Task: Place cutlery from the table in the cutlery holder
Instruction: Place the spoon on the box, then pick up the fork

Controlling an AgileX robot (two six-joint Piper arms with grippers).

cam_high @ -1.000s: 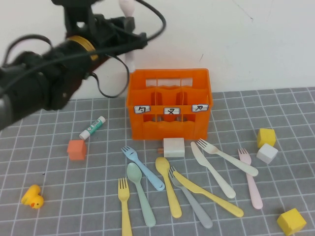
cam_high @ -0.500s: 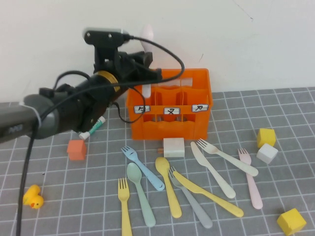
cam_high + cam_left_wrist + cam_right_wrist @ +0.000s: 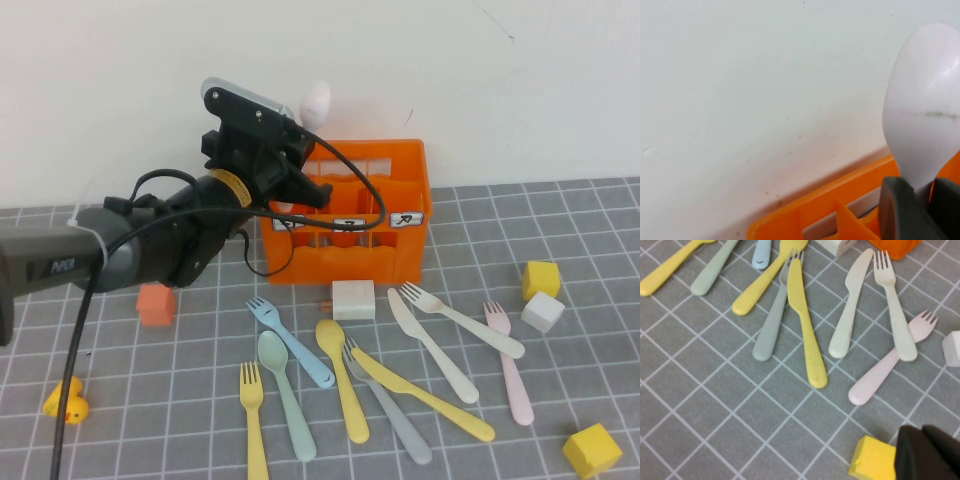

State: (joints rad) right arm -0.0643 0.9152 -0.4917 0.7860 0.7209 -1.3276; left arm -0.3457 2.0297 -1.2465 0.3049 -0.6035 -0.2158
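My left end effector (image 3: pixel 300 185) moved over cutlery holder (image 3: pixel 345 215) rim, clamped on pink spoon (image 3: pixel 315 100). Holder contents hidden. Right end effector (image 3: pixel 930 452) above surface (image 3: pixel 715 415); shut, empty.

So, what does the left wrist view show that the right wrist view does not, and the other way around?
Only the left wrist view shows the left tool, above the cutlery holder's back rim, shut on a pale pink spoon, bowl up, with the white wall behind. Only the right wrist view shows the table with the yellow knife, grey fork, cream knife, cream fork, pink fork, a yellow cube and the right tool above them. Both show the orange cutlery holder.
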